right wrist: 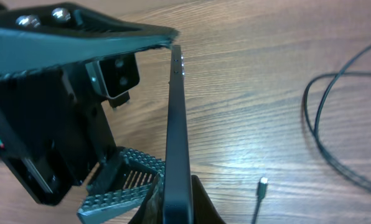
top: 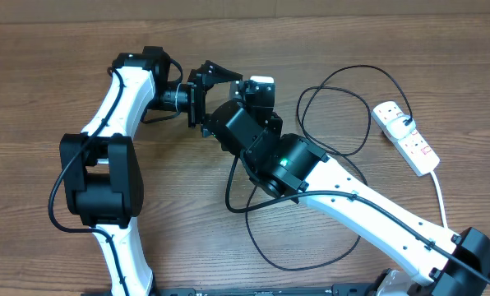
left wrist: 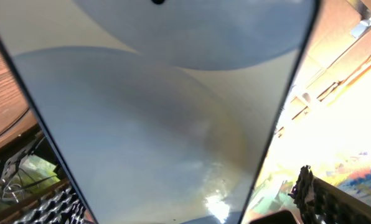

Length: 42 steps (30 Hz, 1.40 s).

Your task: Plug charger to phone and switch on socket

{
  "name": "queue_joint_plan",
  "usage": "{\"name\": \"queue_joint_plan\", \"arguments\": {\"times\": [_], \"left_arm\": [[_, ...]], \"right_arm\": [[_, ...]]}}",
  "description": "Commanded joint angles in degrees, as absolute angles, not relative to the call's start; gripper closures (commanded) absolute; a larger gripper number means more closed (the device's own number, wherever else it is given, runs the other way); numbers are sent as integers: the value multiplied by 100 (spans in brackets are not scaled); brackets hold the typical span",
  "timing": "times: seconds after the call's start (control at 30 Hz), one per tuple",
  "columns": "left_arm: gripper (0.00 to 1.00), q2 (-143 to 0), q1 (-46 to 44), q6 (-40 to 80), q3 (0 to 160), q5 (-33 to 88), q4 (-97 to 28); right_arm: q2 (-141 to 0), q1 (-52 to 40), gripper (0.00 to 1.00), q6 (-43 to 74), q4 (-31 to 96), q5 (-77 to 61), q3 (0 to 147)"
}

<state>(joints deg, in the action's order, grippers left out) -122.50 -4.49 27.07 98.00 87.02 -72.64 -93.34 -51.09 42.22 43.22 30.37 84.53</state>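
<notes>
The phone (top: 261,82) is held up off the table between my two grippers. My right gripper (right wrist: 179,208) is shut on its two faces, and the right wrist view shows it edge-on (right wrist: 177,124). My left gripper (top: 222,82) is open, with a finger on each side of the phone; there is a gap at one finger. The pale screen (left wrist: 173,124) fills the left wrist view. The charger (top: 337,92) lies in loops on the table, and its connector tip (right wrist: 262,185) lies loose beside the phone. The socket (top: 405,136) lies at the far right with a plug in it.
A thick white cord (top: 439,193) runs from the socket toward the front right. Black cable loops (top: 294,265) spread under my right arm across the wooden table (top: 48,66). A cable loop (right wrist: 316,134) lies right of the phone.
</notes>
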Motion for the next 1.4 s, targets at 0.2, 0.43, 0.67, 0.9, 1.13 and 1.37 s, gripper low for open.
{"name": "queue_joint_plan", "arguments": {"times": [0.2,0.43,0.67,0.9,1.13,1.37], "left_arm": [[0,-12245,-454,2705,9939,8687,-7129],[9,-12248,-451,2928,9939,8661,-7126],[23,-12245,-451,3098,9939,8661,-7124],[43,-12248,-451,3140,9939,8661,-7129],[50,-12245,-451,3365,9939,8659,-7129],[60,-12248,-451,3463,9939,8648,-7129]], "right_arm": [[-9312,-5083,96,7376,4211,3529,8635],[-9312,-5076,96,9668,4202,3505,8635],[-9312,-5078,96,10796,4160,3286,8635],[-9312,-5076,96,11319,4154,3291,8635],[-9312,-5076,96,12184,4150,3291,8632],[-9312,-5078,96,12193,4093,3288,8635]]}}
